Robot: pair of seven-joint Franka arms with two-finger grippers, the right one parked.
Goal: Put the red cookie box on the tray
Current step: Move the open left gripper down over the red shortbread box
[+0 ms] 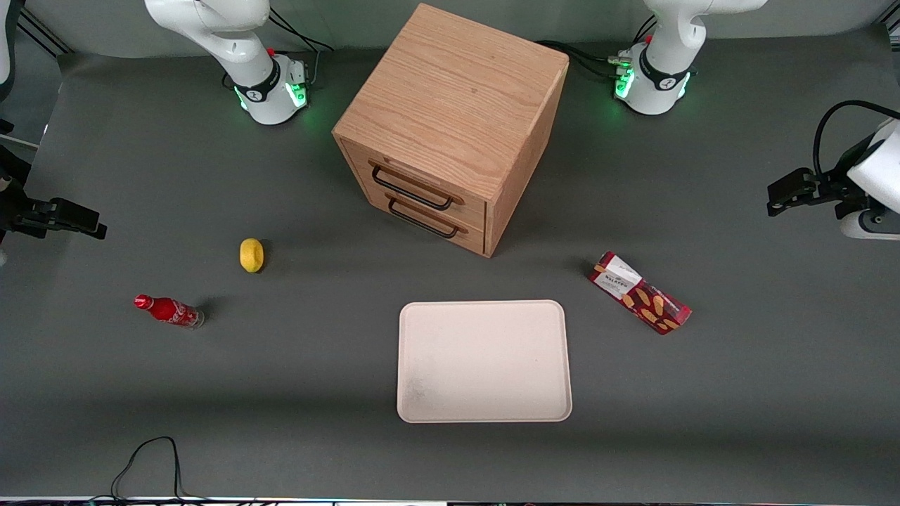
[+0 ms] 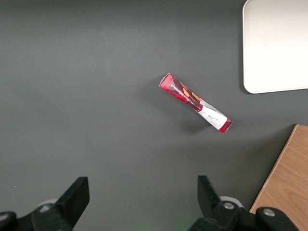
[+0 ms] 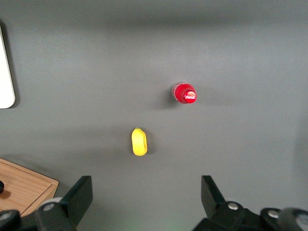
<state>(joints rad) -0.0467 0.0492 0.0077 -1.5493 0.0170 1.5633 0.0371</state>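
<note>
1. Front view: end effector [image 1: 775,199] hangs at the working arm's end of the desk; red cookie box [image 1: 639,292] lies lower, nearer the tray [image 1: 484,360].
2. Left wrist view: fingers [image 2: 77,195] spread wide, empty; box [image 2: 195,102] lies ahead, long axis diagonal to the gap, so wrist rotation likely needed.

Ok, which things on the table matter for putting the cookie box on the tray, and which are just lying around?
Needed: red cookie box, tray, end effector, open, held above the table beside the box.
Lying about: cola bottle, lemon, wooden drawer cabinet.

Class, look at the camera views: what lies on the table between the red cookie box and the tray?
Nothing: bare grey mat separates the red cookie box from the tray, clearest in the front view. The open gripper hangs above, apart.
</note>
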